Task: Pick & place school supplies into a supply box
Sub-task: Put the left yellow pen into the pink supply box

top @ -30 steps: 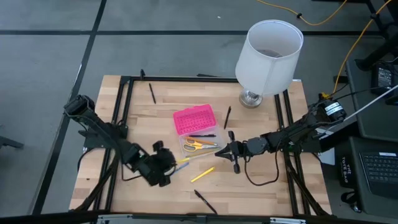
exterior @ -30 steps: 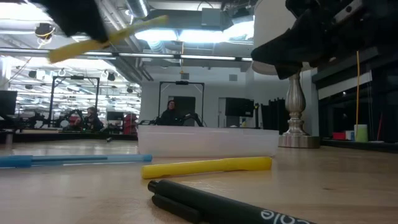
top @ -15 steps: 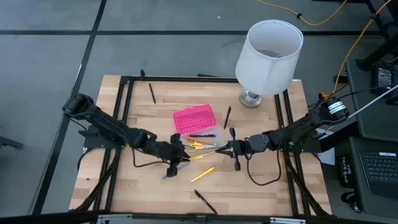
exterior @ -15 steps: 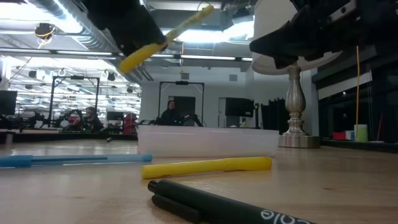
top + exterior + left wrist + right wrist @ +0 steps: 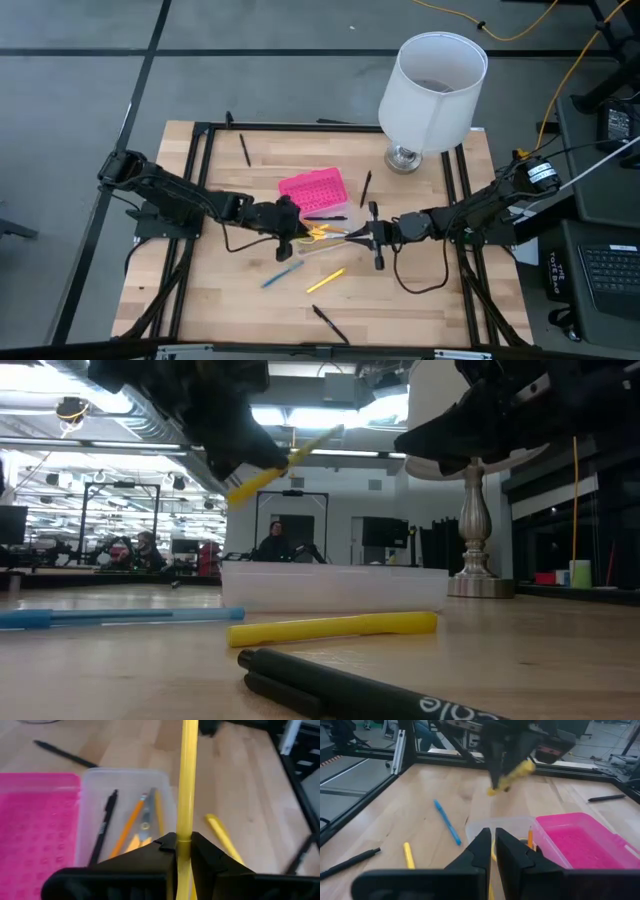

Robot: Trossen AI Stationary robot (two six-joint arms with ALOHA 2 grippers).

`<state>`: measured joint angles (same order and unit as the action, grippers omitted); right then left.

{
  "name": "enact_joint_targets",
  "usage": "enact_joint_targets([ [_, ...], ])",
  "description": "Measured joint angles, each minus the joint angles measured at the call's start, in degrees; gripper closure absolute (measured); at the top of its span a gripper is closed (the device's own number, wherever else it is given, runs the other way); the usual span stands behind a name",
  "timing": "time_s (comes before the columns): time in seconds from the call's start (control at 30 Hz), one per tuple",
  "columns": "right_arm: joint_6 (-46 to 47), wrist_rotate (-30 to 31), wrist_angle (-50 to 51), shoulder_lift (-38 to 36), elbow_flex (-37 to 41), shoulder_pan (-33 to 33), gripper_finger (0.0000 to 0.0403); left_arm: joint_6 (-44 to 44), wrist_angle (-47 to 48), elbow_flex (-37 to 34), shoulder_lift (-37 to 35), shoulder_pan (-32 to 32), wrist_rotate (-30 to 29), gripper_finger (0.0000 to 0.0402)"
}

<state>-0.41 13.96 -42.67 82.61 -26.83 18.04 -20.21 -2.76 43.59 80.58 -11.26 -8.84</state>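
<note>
The left gripper [image 5: 183,851] hung above the clear base of the supply box [image 5: 318,208], its fingers clamped on a yellow pencil [image 5: 187,780]. Inside the base lay yellow-handled scissors [image 5: 317,233], a black pen [image 5: 106,824] and an orange pencil [image 5: 129,827], beside the open pink lid [image 5: 312,190]. The right gripper [image 5: 360,236] waited at the box's other end, fingers nearly together and empty. A blue pen [image 5: 282,273] and a yellow marker [image 5: 326,280] rested on the table [image 5: 420,300].
</note>
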Motion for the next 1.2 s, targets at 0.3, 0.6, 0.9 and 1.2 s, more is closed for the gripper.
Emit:
enact_joint_targets([
  [0.3, -0.45, 0.0, 1.0, 0.0, 0.0, 0.0, 0.037, 4.85, 2.49, 0.0, 0.27, 3.96, 0.04, 0.0382],
  [0.6, -1.4, 0.0, 1.57, 0.0, 0.0, 0.0, 0.037, 8.3, -1.94, 0.11, 4.56, 4.35, 1.68, 0.0381],
  [0.9, -1.33, 0.02, 1.88, 0.0, 0.0, -0.81, 0.037, 8.5, -3.33, 0.06, 10.75, 4.39, 1.95, 0.0372],
  [1.2, -1.18, 0.0, 1.87, 0.0, 0.0, -0.79, 0.037, 7.1, -3.57, 0.07, 12.28, 4.39, 0.83, 0.0341],
])
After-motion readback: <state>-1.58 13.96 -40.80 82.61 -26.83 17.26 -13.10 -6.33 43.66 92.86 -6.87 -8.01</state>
